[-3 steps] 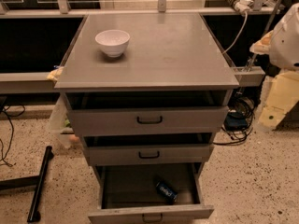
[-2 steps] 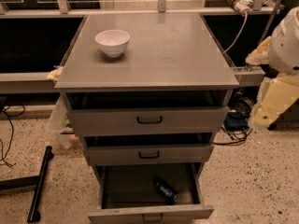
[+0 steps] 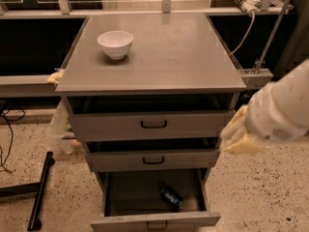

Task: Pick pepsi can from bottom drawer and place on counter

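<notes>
The pepsi can (image 3: 171, 197) lies on its side at the right of the dark inside of the bottom drawer (image 3: 154, 220), which is pulled open. The counter (image 3: 164, 57) is the grey top of the cabinet. My gripper (image 3: 237, 135) is at the pale yellowish end of the white arm (image 3: 280, 111), at the right of the cabinet. It hangs level with the middle drawer, above and to the right of the can and apart from it.
A white bowl (image 3: 115, 43) stands at the counter's back left. The top drawer (image 3: 153, 124) and middle drawer (image 3: 152, 159) are slightly open. A black stand leg (image 3: 39, 191) lies on the floor at left. A cable and power strip (image 3: 245, 0) hang at back right.
The arm has swung down and left from the right edge, closer to the cabinet's right side. The can, the drawers and the bowl have not moved.
</notes>
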Tool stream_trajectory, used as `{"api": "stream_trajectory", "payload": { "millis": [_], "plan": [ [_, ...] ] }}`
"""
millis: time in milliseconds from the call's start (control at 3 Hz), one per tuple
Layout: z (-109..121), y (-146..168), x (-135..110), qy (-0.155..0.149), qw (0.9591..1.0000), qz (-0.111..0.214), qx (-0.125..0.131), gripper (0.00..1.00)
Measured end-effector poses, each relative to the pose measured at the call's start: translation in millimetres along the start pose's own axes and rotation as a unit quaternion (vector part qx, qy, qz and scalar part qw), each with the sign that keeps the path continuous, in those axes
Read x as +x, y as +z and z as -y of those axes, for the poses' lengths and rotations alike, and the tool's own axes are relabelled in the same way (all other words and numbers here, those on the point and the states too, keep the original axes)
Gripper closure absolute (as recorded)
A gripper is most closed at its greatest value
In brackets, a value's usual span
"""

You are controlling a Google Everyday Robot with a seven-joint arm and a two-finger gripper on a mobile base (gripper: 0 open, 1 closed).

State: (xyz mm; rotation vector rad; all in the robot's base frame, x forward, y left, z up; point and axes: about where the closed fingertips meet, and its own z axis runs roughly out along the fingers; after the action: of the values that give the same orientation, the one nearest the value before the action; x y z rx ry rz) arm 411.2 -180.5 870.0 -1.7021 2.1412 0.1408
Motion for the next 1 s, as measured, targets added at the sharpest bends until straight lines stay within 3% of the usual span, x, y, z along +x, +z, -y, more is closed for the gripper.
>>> {"api": "stream_trajectory", "payload": {
  "millis": [333,667,1000],
  "plan": [
    [-29,102,17,0.02,0.998,0.032,-0.051,0.87],
    [-60,212,43,0.047,0.9935,0.034,-0.099,1.0],
    [-52,234,45,0.058,0.9938,0.047,-0.082,1.0]
  ]
}}
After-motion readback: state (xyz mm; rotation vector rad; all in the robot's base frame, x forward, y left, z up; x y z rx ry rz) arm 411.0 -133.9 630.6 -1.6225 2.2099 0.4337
